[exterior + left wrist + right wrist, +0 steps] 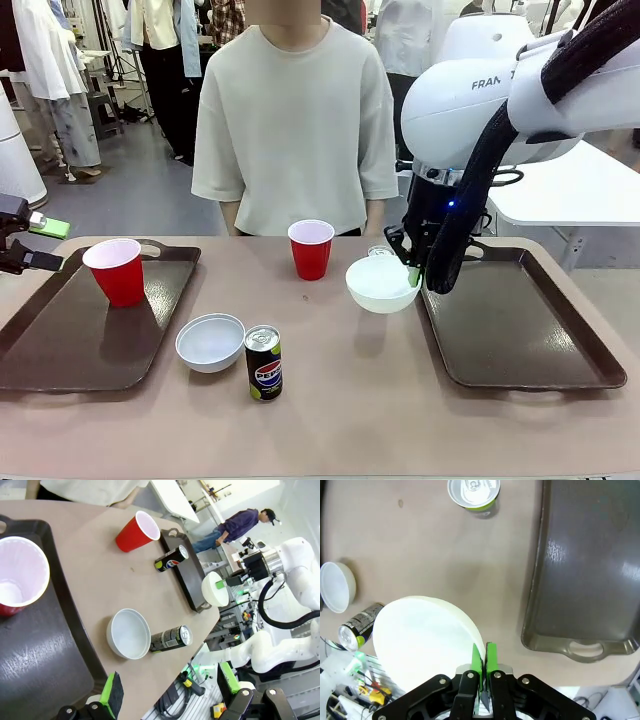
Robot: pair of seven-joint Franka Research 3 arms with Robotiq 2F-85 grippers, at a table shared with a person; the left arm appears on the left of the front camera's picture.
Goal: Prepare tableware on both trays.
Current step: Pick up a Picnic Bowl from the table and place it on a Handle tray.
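My right gripper (414, 272) is shut on the rim of a white bowl (381, 284), holding it a little above the table beside the right tray (520, 330); in the right wrist view its green pads (478, 661) pinch the bowl's (422, 640) edge. A second bowl (210, 342) and a Pepsi can (264, 363) stand on the table near the front. One red cup (118, 270) stands on the left tray (60, 340), another red cup (311, 248) at the table's middle. A second can (473, 492) stands just behind the held bowl. My left gripper (46, 245) is open at the far left, holding nothing.
A person in a light shirt (295, 120) stands at the far side of the table, hands out of sight. The right tray (590, 565) has nothing on it. A white table (570, 190) stands behind at the right.
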